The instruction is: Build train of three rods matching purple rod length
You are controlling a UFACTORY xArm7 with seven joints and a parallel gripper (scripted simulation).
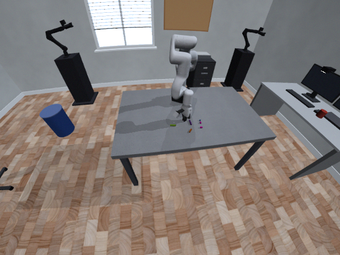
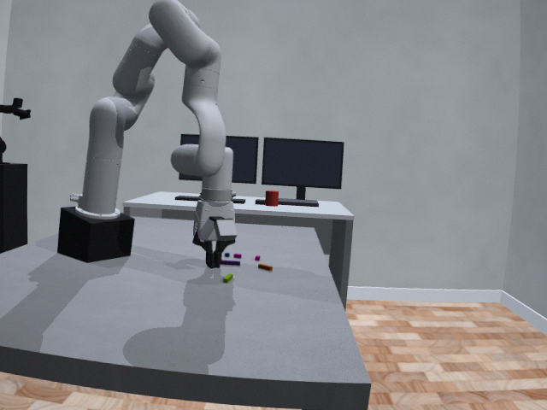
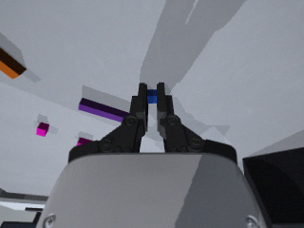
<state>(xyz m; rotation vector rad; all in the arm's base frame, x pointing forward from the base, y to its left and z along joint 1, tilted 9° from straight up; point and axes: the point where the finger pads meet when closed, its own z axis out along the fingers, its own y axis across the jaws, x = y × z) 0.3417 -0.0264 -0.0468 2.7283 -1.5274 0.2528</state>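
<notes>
My gripper (image 1: 184, 119) (image 2: 214, 266) (image 3: 152, 93) is shut on a small blue rod (image 3: 152, 97), low at the table beside one end of the purple rod (image 1: 190, 122) (image 2: 231, 262) (image 3: 102, 109). Whether the held rod touches the table I cannot tell. A second blue rod (image 1: 200, 120) (image 2: 226, 254) lies next to a magenta rod (image 1: 200, 122) (image 2: 238, 255) (image 3: 85, 142), with a gap. Another magenta rod (image 1: 201, 127) (image 2: 257, 258) (image 3: 43, 129) lies farther from the robot base. The orange rod (image 1: 190, 130) (image 2: 265, 267) (image 3: 11, 67) and lime rod (image 1: 172, 125) (image 2: 227, 278) lie apart.
The rods lie on the grey table (image 1: 148, 137) (image 2: 282, 335). The arm's black base block (image 1: 177, 99) (image 2: 95, 236) (image 3: 277, 190) stands behind the gripper. A side desk (image 1: 295, 94) (image 2: 154, 201) with monitors and a red cup (image 1: 321, 113) (image 2: 271, 197) stands beyond the table.
</notes>
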